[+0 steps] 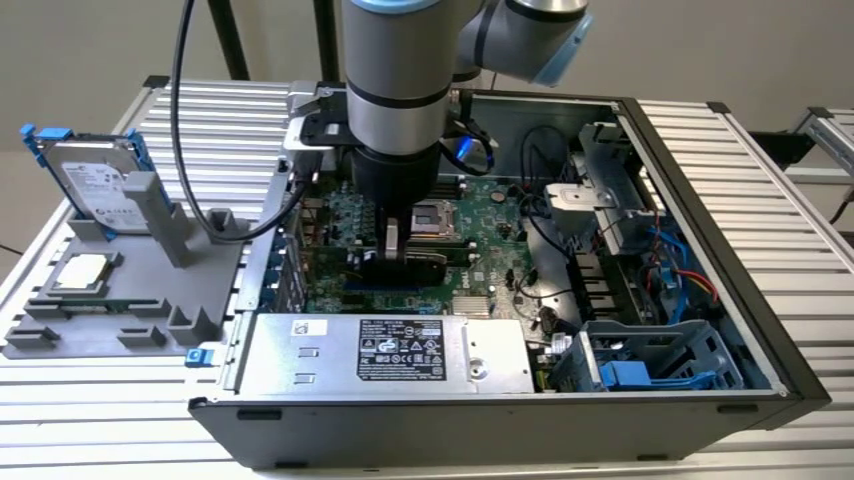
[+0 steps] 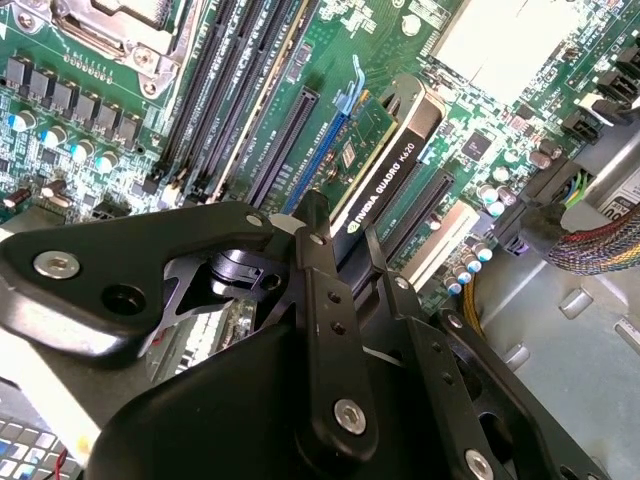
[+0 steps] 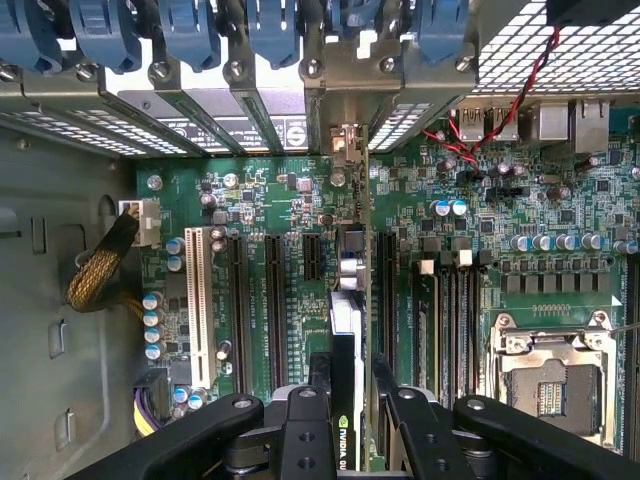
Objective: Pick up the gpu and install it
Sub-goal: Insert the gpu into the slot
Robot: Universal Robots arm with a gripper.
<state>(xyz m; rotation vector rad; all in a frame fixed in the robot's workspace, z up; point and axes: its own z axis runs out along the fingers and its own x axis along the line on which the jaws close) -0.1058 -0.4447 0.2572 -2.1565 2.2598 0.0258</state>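
Inside the open computer case (image 1: 694, 250), the gripper (image 1: 395, 262) clamps the gpu (image 2: 385, 180) upright over the motherboard (image 3: 290, 200). A hard drive (image 1: 91, 185) stands in a grey tray (image 1: 80, 320) outside.

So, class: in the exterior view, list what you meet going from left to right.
Hard drive → CPU chip → gripper holding the gpu → blue drive cage.

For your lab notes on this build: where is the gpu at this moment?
The gpu stands on edge over the motherboard slots inside the open computer case, between the fingers of the gripper, beside the empty CPU socket.
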